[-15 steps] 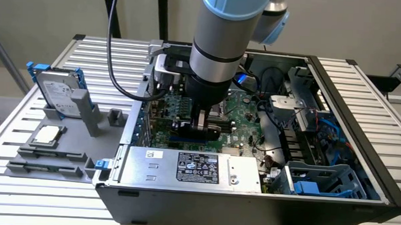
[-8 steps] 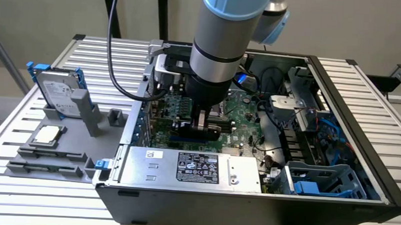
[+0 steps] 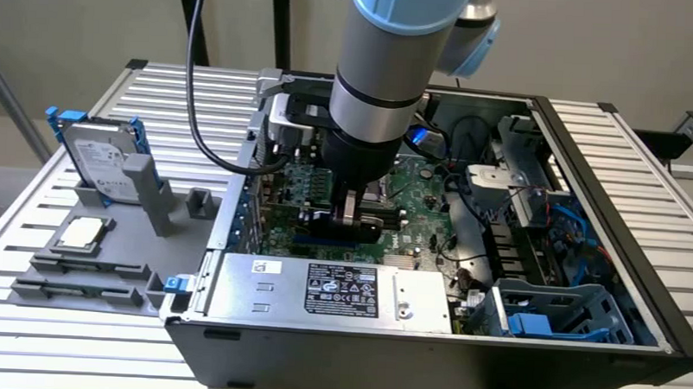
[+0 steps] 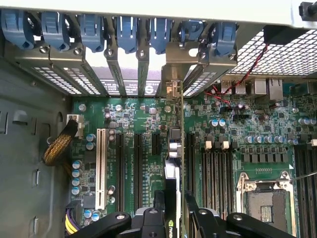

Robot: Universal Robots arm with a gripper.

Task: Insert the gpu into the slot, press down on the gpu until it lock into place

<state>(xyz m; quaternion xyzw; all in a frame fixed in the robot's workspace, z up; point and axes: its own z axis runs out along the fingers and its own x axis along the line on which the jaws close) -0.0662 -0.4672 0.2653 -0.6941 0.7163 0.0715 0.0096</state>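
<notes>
Plastic and sheet metal crowd round the gpu (image 4: pixel 173 161), which from my wrist is a thin matte-black blade seen edge-on, its steel bracket end reaching the perforated rear wall of the case (image 4: pixel 29 163). My gripper (image 4: pixel 173 201) pinches it, one black finger (image 4: pixel 159 204) pressed on each flat face. Glossy green motherboard (image 4: pixel 237 124) lies underneath, ribbed with long black slots running parallel to the card on both sides, with one white PCI slot (image 4: pixel 101 168) further off.

In the exterior view my gripper (image 3: pixel 348 219) stands low over the board with the gpu (image 3: pixel 368 231) upright in it. A dark blue strip just below is probably the slot (image 3: pixel 321 243). The card hides most of it, and I cannot tell whether the card's edge is seated.

Room is tight. The silver-labelled power supply (image 3: pixel 343 289) sits just beside my fingers, and blue plastic clips (image 4: pixel 126 32) line the rear edge. The steel CPU socket (image 4: pixel 267 198) lies well apart.
</notes>
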